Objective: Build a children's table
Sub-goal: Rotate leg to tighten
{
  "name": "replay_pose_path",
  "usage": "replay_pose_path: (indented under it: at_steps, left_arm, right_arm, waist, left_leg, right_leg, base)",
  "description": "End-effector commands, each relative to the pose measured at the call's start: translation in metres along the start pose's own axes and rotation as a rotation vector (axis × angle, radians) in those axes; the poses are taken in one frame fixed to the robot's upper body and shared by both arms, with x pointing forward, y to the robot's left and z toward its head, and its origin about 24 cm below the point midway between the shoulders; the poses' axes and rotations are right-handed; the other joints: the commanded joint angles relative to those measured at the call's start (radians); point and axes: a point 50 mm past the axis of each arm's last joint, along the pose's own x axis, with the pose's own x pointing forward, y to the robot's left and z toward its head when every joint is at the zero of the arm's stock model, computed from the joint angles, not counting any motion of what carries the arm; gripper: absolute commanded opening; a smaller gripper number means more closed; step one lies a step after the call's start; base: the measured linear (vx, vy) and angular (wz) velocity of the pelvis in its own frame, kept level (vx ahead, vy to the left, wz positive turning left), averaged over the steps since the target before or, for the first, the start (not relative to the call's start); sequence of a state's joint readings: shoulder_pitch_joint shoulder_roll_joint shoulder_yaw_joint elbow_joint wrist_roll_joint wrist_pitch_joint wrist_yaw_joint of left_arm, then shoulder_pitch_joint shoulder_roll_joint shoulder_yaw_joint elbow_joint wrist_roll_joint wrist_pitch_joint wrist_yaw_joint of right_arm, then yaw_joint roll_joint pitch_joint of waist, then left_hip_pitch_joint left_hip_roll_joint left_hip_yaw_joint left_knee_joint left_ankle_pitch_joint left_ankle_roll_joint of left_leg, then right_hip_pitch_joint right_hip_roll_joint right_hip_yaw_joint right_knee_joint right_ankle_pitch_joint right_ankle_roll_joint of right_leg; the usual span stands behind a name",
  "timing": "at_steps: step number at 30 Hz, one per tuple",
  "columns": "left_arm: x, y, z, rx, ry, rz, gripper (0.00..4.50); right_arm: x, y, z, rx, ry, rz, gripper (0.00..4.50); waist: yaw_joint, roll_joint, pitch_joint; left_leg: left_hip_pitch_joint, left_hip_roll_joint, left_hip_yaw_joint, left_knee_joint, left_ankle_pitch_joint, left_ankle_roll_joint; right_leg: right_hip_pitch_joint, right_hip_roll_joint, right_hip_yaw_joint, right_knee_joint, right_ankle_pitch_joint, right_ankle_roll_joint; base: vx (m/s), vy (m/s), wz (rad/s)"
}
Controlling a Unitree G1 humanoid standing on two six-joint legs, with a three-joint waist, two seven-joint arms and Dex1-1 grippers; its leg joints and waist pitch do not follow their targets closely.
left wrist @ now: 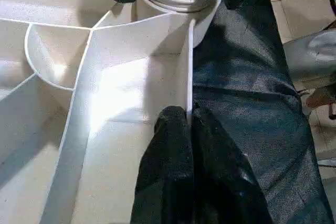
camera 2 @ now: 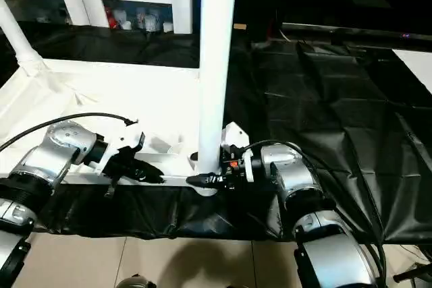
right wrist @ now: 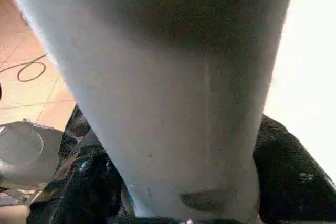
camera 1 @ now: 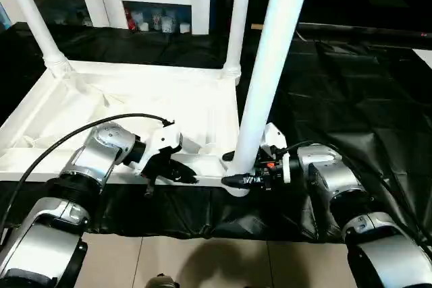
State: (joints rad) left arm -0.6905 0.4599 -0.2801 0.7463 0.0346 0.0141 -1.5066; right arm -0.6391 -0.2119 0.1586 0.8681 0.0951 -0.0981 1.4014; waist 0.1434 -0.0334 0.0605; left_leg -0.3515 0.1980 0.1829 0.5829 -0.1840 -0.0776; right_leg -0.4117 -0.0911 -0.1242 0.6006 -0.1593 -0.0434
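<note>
- The tabletop (camera 1: 135, 109) lies upside down on a black sheet (camera 1: 351, 99), ribbed side up, and three legs stand in its corner sockets.
- Two of those, the far-left leg (camera 1: 34, 18) and the far-right leg (camera 1: 236, 25), rise well beyond both grippers.
- The step in hand looks like seating the near leg (camera 1: 270, 65) in the socket at the corner nearest the robot.
- The right gripper (camera 1: 244, 179) sits at the foot of that leg, one black finger on each side of it, grasping the tube just above the socket.
- The left gripper (camera 1: 162, 170) is clenched on the tabletop's near rim wall, a little way along the edge from that corner; its fingers (left wrist: 176, 145) pinch the thin wall between them, holding the top steady.
- The near leg tilts slightly, so I judge it not fully home.
- The next move likely calls for twisting or pressing the leg down while the left side holds firm.
- A fourth leg remains to be fitted.
</note>
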Motion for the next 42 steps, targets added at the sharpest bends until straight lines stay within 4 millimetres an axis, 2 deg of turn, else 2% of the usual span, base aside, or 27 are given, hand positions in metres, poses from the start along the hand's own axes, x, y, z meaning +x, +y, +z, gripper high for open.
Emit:
replay_pose_path:
  at_steps: [1,5,6,8,9,10,11,12,13,14,15,16,17,18,19,20,21,22,25,27,30,33,35,37,38,42]
  left_arm:
    - [0.006,0.002,0.009,0.038,-0.008,-0.007,0.00]
    - [0.010,0.007,0.010,0.025,-0.019,0.064,0.00]
    - [0.010,0.007,0.010,0.025,-0.019,0.064,0.00]
    - [0.016,0.017,0.015,-0.009,-0.030,0.194,0.00]
    - [0.018,0.020,0.017,-0.019,-0.038,0.225,0.00]
    - [0.021,0.023,0.022,-0.027,-0.052,0.259,0.00]
    - [0.022,0.023,0.023,-0.030,-0.055,0.266,0.00]
    - [0.028,0.026,0.029,-0.041,-0.075,0.302,0.00]
    - [0.036,0.030,0.038,-0.059,-0.099,0.344,0.00]
    - [0.037,0.030,0.038,-0.060,-0.100,0.346,0.00]
    - [0.041,0.031,0.042,-0.066,-0.109,0.364,0.00]
    - [0.050,0.032,0.048,-0.079,-0.129,0.388,0.00]
    - [0.056,0.032,0.052,-0.090,-0.141,0.403,0.00]
    - [0.062,0.032,0.055,-0.095,-0.151,0.409,0.00]
    - [0.062,0.032,0.056,-0.095,-0.152,0.409,0.00]
    - [0.066,0.031,0.058,-0.097,-0.159,0.411,0.00]
    - [0.071,0.030,0.060,-0.097,-0.168,0.415,0.00]
    - [0.072,0.030,0.060,-0.096,-0.169,0.415,0.00]
    - [0.074,0.028,0.058,-0.081,-0.165,0.402,0.00]
    - [0.074,0.028,0.057,-0.078,-0.163,0.400,0.00]
    - [0.068,0.027,0.051,-0.070,-0.145,0.397,0.00]
    - [0.063,0.025,0.046,-0.057,-0.135,0.379,0.00]
    - [0.054,0.021,0.040,-0.014,-0.130,0.306,0.00]
    - [0.046,0.017,0.035,0.014,-0.123,0.242,0.00]
    - [0.046,0.017,0.035,0.014,-0.122,0.241,0.00]
    - [0.040,0.014,0.031,0.025,-0.110,0.192,0.00]
  right_arm:
    - [0.013,0.011,-0.008,0.022,0.048,0.107,2.76]
    - [0.015,0.007,-0.010,0.054,0.002,0.000,2.74]
    - [0.015,0.007,-0.010,0.054,0.002,0.000,2.74]
    - [0.018,-0.005,-0.011,0.092,-0.035,-0.231,2.74]
    - [0.019,-0.008,-0.011,0.095,-0.036,-0.295,2.74]
    - [0.020,-0.013,-0.012,0.104,-0.044,-0.397,2.74]
    - [0.020,-0.014,-0.012,0.107,-0.047,-0.422,2.74]
    - [0.020,-0.022,-0.012,0.131,-0.062,-0.564,2.73]
    - [0.021,-0.029,-0.012,0.180,-0.082,-0.721,2.73]
    - [0.021,-0.029,-0.012,0.183,-0.083,-0.728,2.73]
    - [0.022,-0.032,-0.011,0.199,-0.094,-0.794,2.73]
    - [0.026,-0.035,-0.010,0.241,-0.113,-0.889,2.73]
    - [0.028,-0.037,-0.010,0.261,-0.123,-0.940,2.73]
    - [0.032,-0.038,-0.008,0.273,-0.136,-0.983,2.73]
    - [0.032,-0.038,-0.008,0.273,-0.136,-0.985,2.73]
    - [0.035,-0.038,-0.007,0.272,-0.141,-1.007,2.73]
    - [0.041,-0.037,-0.004,0.258,-0.145,-0.993,2.73]
    - [0.043,-0.037,-0.004,0.251,-0.144,-0.988,2.73]
    - [0.048,-0.037,0.002,0.236,-0.176,-0.975,2.73]
    - [0.048,-0.037,0.003,0.240,-0.188,-0.974,3.42]
    - [0.047,-0.038,0.009,0.220,-0.232,-0.932,3.54]
    - [0.044,-0.038,0.012,0.178,-0.241,-0.898,3.68]
    - [0.039,-0.035,0.013,0.116,-0.238,-0.769,3.68]
    - [0.037,-0.030,0.012,0.068,-0.210,-0.630,3.68]
    - [0.037,-0.029,0.012,0.067,-0.209,-0.626,3.68]
    - [0.034,-0.023,0.010,0.038,-0.188,-0.490,3.68]
  waist:
    - [-0.003,0.008,-0.072]
    - [-0.002,0.009,-0.071]
    - [-0.002,0.009,-0.067]
    - [-0.005,0.009,-0.061]
    - [-0.008,0.009,-0.058]
    - [-0.014,0.006,-0.055]
    - [-0.016,0.007,-0.053]
    - [-0.021,0.004,-0.056]
    - [-0.024,0.006,-0.056]
    - [-0.033,0.006,-0.059]
    - [-0.039,0.008,-0.061]
    - [-0.040,0.011,-0.063]
    - [-0.042,0.010,-0.064]
    - [-0.041,0.017,-0.067]
    - [-0.043,0.014,-0.068]
    - [-0.043,0.009,-0.070]
    - [-0.042,0.014,-0.071]
    - [-0.042,0.011,-0.074]
    - [-0.037,0.012,-0.077]
    - [-0.035,0.014,-0.076]
    - [-0.037,0.014,-0.073]
    - [-0.040,0.014,-0.073]
    - [-0.043,0.010,-0.074]
    - [-0.046,0.012,-0.074]
    - [-0.044,0.014,-0.074]
    - [-0.038,0.016,-0.073]
  left_leg:
    - [0.006,0.051,-0.013,-0.070,-0.194,0.038]
    - [0.006,0.050,-0.012,-0.070,-0.201,0.034]
    - [0.008,0.049,-0.013,-0.072,-0.220,0.029]
    - [0.014,0.049,-0.016,-0.076,-0.266,0.011]
    - [0.026,0.045,-0.019,-0.074,-0.302,-0.007]
    - [0.027,0.042,-0.023,-0.075,-0.319,-0.017]
    - [0.025,0.041,-0.026,-0.077,-0.330,-0.019]
    - [0.024,0.040,-0.029,-0.077,-0.340,-0.021]
    - [0.025,0.041,-0.030,-0.077,-0.343,-0.025]
    - [0.030,0.041,-0.031,-0.078,-0.346,-0.032]
    - [0.025,0.040,-0.031,-0.079,-0.342,-0.027]
    - [0.021,0.041,-0.030,-0.080,-0.320,-0.020]
    - [0.020,0.042,-0.029,-0.081,-0.313,-0.017]
    - [0.023,0.042,-0.026,-0.079,-0.300,-0.018]
    - [0.022,0.042,-0.025,-0.079,-0.293,-0.018]
    - [0.017,0.038,-0.020,-0.076,-0.258,-0.005]
    - [0.017,0.037,-0.018,-0.074,-0.249,0.001]
    - [0.010,0.035,-0.016,-0.072,-0.216,0.016]
    - [0.002,0.034,-0.015,-0.070,-0.145,0.050]
    - [0.003,0.036,-0.014,-0.069,-0.146,0.052]
    - [0.005,0.040,-0.016,-0.073,-0.185,0.042]
    - [0.004,0.041,-0.017,-0.074,-0.195,0.040]
    - [-0.002,0.040,-0.018,-0.073,-0.189,0.050]
    - [-0.002,0.040,-0.015,-0.069,-0.168,0.069]
    - [-0.002,0.043,-0.012,-0.068,-0.157,0.077]
    - [0.002,0.047,-0.012,-0.069,-0.171,0.076]
  right_leg:
    - [0.059,-0.081,0.069,-0.066,-0.294,-0.182]
    - [0.059,-0.081,0.069,-0.069,-0.304,-0.179]
    - [0.057,-0.081,0.068,-0.075,-0.341,-0.170]
    - [0.053,-0.083,0.066,-0.087,-0.441,-0.142]
    - [0.045,-0.087,0.064,-0.101,-0.526,-0.119]
    - [0.047,-0.092,0.063,-0.107,-0.578,-0.098]
    - [0.049,-0.091,0.058,-0.110,-0.610,-0.083]
    - [0.052,-0.092,0.054,-0.116,-0.644,-0.056]
    - [0.050,-0.093,0.053,-0.117,-0.647,-0.053]
    - [0.047,-0.090,0.051,-0.119,-0.632,-0.057]
    - [0.050,-0.089,0.053,-0.117,-0.599,-0.064]
    - [0.052,-0.089,0.058,-0.112,-0.547,-0.079]
    - [0.052,-0.087,0.060,-0.109,-0.519,-0.089]
    - [0.049,-0.086,0.063,-0.103,-0.465,-0.112]
    - [0.049,-0.084,0.066,-0.099,-0.431,-0.123]
    - [0.052,-0.080,0.070,-0.089,-0.347,-0.151]
    - [0.053,-0.080,0.071,-0.085,-0.320,-0.159]
    - [0.061,-0.079,0.071,-0.078,-0.266,-0.172]
    - [0.067,-0.076,0.071,-0.065,-0.179,-0.193]
    - [0.068,-0.079,0.070,-0.068,-0.197,-0.194]
    - [0.067,-0.079,0.069,-0.074,-0.249,-0.184]
    - [0.067,-0.080,0.071,-0.074,-0.254,-0.184]
    - [0.072,-0.082,0.070,-0.071,-0.247,-0.186]
    - [0.072,-0.078,0.069,-0.067,-0.210,-0.202]
    - [0.071,-0.076,0.069,-0.064,-0.192,-0.210]
    - [0.069,-0.077,0.068,-0.063,-0.204,-0.219]
  base:
    - [0.000,0.000,0.00]
    - [0.000,0.000,0.00]
    - [0.000,0.000,0.00]
    - [0.000,0.000,0.00]
    - [0.000,0.000,0.00]
    - [0.000,0.000,0.00]
    - [0.000,0.000,0.00]
    - [0.000,0.000,0.00]
    - [0.000,0.000,0.00]
    - [0.000,0.000,0.00]
    - [0.000,0.000,0.00]
    - [0.000,0.000,0.00]
    - [0.000,0.000,0.00]
    - [0.000,0.000,0.00]
    - [0.000,0.000,0.00]
    - [0.000,0.000,0.00]
    - [0.050,-0.013,0.06]
    - [0.050,-0.013,0.06]
    - [0.017,-0.007,0.01]
    - [0.000,0.000,0.00]
    - [0.000,0.000,0.00]
    - [0.000,0.000,0.00]
    - [0.000,0.000,0.00]
    - [0.000,0.000,0.00]
    - [0.000,0.000,0.00]
    - [0.000,0.000,0.00]
